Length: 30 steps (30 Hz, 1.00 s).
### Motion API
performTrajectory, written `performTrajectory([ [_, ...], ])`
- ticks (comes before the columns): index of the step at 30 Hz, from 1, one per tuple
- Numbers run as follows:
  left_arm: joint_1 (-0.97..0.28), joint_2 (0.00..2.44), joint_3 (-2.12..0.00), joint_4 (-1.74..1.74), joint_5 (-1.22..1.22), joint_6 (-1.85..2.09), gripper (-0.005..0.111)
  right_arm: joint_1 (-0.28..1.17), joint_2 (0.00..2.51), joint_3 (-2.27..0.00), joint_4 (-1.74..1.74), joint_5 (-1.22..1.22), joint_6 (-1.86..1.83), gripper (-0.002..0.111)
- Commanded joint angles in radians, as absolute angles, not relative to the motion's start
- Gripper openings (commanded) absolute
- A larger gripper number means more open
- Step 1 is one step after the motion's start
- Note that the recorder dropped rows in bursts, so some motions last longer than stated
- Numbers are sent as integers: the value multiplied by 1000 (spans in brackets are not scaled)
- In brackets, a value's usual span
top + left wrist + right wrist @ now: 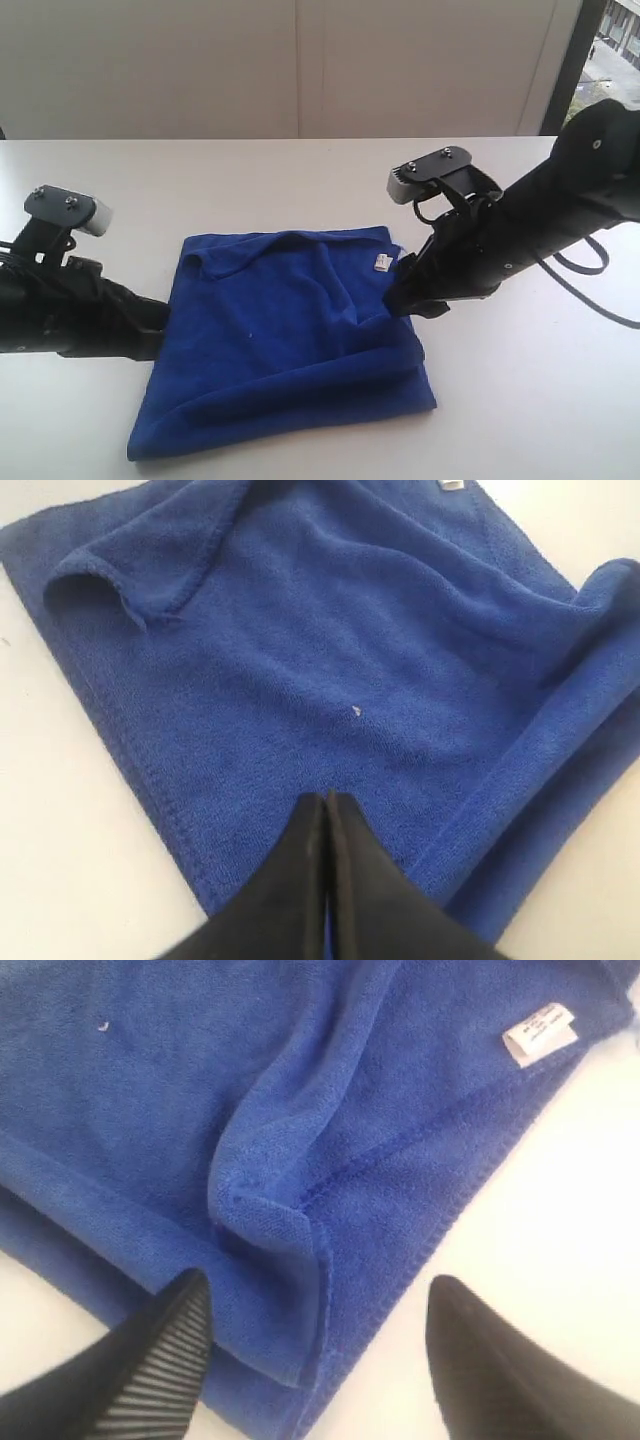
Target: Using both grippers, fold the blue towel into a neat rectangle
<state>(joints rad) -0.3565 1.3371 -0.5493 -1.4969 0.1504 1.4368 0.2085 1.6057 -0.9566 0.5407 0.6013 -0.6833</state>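
Observation:
The blue towel lies on the white table, folded over itself, with a fold along its near edge and a curled corner at the far left. Its white tag shows at the far right edge, and the tag is also in the right wrist view. My left gripper is shut, its tips over the towel's left edge with nothing between them. My right gripper is open above the towel's right edge, where a loose folded corner lies between the spread fingers, untouched.
The white table runs back to a pale wall. A window strip stands at the far right. A black cable loops from the right arm over the table.

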Motion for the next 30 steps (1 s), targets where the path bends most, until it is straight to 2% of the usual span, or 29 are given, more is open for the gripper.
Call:
performTrajectory([
  [1,-299,1370,-560,-1501,142,1423,7,195,1601,-957,539,425,-696,59],
  [4,-251,1421,-620,-1501,154,1472,27,184,1613,-980,529,355,-696,54],
  [6,-242,1475,-681,-1499,164,1535,42,170,1644,-1040,495,389,-703,49],
  [8,-242,1533,-755,-1492,172,1645,50,160,1686,-1122,451,465,-703,47],
  [14,-258,1691,-927,-1413,153,2118,52,139,1863,-1438,275,771,-715,47],
  [21,-272,1830,-1059,-1128,169,2118,52,139,2004,-1598,119,751,-722,47],
  [25,-282,1935,-1138,-894,215,2118,52,102,2105,-1680,141,809,-769,47],
  [30,-311,1979,-1208,-889,210,2118,52,-3,2139,-1740,411,860,-929,47],
])
